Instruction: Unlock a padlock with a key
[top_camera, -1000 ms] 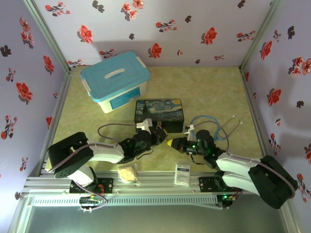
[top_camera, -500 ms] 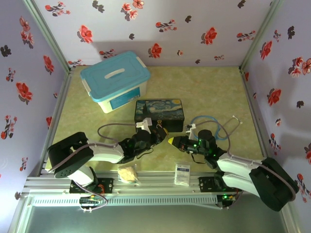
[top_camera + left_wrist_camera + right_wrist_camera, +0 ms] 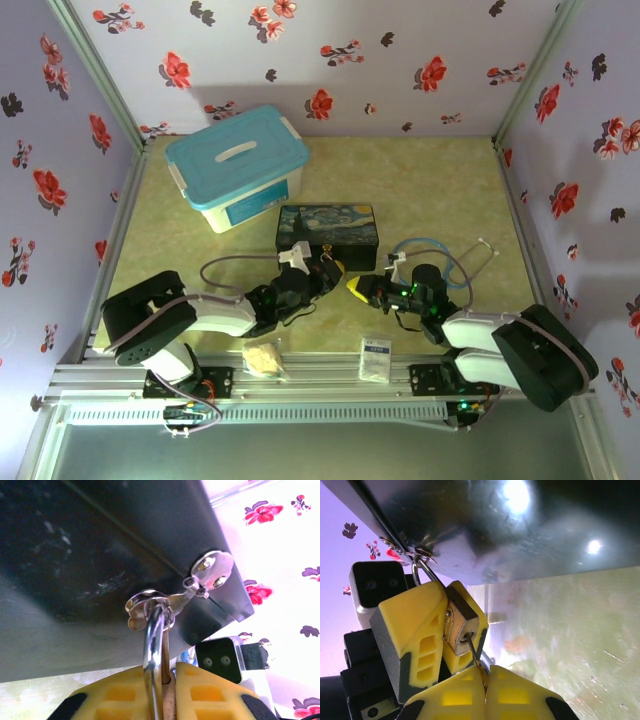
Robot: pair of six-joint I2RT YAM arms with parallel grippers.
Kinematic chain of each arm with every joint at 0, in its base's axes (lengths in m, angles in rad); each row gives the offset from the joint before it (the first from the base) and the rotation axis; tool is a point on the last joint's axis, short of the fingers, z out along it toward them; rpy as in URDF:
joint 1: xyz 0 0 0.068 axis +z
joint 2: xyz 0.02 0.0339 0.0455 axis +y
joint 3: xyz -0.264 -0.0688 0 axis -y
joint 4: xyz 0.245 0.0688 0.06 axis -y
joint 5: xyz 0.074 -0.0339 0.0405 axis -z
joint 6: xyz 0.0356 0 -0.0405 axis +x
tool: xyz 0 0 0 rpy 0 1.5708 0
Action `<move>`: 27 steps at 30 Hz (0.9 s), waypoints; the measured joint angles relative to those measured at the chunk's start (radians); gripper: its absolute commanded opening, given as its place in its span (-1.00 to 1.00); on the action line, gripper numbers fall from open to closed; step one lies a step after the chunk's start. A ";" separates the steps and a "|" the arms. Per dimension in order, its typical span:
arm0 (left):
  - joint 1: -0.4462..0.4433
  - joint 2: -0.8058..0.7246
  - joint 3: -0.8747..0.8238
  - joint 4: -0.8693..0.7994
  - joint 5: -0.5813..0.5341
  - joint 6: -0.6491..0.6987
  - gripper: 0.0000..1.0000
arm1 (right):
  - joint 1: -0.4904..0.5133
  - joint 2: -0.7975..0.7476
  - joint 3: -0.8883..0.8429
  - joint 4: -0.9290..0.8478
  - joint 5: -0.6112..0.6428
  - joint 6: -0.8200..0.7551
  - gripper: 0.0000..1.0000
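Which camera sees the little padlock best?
The right wrist view: the padlock shows its brass body and keyhole close up. The left wrist view gives its shackle; from above it's too tiny to tell.

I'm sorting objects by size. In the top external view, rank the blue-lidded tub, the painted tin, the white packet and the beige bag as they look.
1. blue-lidded tub, clearly largest.
2. painted tin.
3. white packet and beige bag: they look about alike, so I would not rank them.

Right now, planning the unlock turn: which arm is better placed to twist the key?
Right: the right gripper pinches the key, apparently seated in the padlock, which the left gripper clamps.
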 measured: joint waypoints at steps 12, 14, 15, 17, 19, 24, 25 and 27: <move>0.000 0.025 0.000 0.048 -0.009 -0.028 -1.00 | 0.037 -0.071 0.024 -0.118 0.060 -0.067 -0.99; 0.000 0.025 -0.001 0.055 -0.010 -0.041 -1.00 | 0.037 -0.068 0.024 -0.110 0.061 -0.093 -1.00; 0.000 0.025 -0.003 0.063 -0.011 -0.048 -1.00 | 0.036 -0.063 0.024 -0.097 0.060 -0.100 -1.00; 0.001 0.023 -0.005 0.074 -0.015 -0.063 -1.00 | 0.024 -0.038 0.024 -0.058 0.045 -0.111 -1.00; 0.001 0.020 -0.005 0.079 -0.020 -0.077 -1.00 | 0.011 -0.011 0.025 -0.018 0.024 -0.118 -1.00; 0.010 0.026 -0.012 0.119 -0.050 -0.106 -1.00 | -0.006 0.095 0.051 0.095 -0.023 -0.115 -0.99; 0.011 0.026 -0.012 0.119 -0.057 -0.106 -1.00 | -0.009 0.113 0.057 0.113 -0.031 -0.110 -1.00; 0.011 0.026 -0.012 0.117 -0.067 -0.105 -1.00 | -0.013 0.126 0.064 0.117 -0.043 -0.106 -1.00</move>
